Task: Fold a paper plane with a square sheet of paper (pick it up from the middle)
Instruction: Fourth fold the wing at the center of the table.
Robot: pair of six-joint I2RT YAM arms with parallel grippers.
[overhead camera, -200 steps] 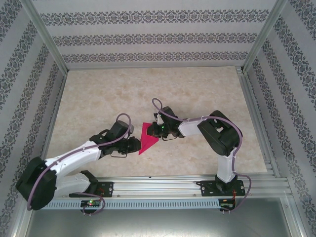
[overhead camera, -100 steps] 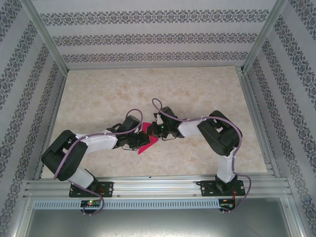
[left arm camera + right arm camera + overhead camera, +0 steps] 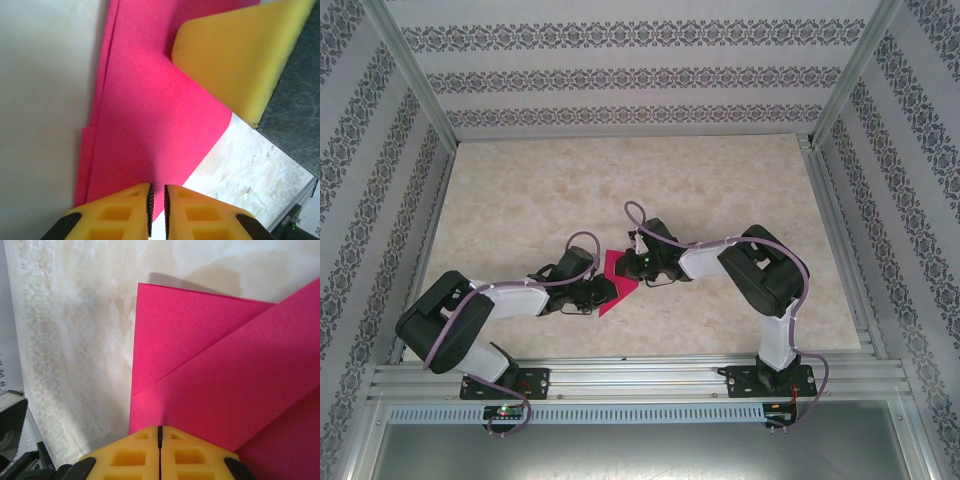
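Note:
The square sheet of paper [image 3: 617, 292] is bright pink and lies partly folded on the table's middle, with a diagonal flap over it [image 3: 225, 380]. My left gripper [image 3: 601, 291] sits low at its left edge. In the left wrist view, the left gripper [image 3: 157, 200] has its jaws closed to a thin slit over the paper [image 3: 150, 110], and nothing shows pinched between them. My right gripper [image 3: 624, 265] is shut, its tips [image 3: 160, 429] down on the flap. Its yellow finger [image 3: 235, 55] rests on the paper in the left wrist view.
The beige marbled table [image 3: 540, 190] stretches out behind the arms. Aluminium rails run along the near edge [image 3: 640, 372] and the right side [image 3: 832, 230]. Patterned walls [image 3: 640, 75] close in the back and both sides.
My left arm swung in and brought its gripper onto the paper's left edge, with the jaws narrowing. The right gripper stayed shut on the paper, barely shifting.

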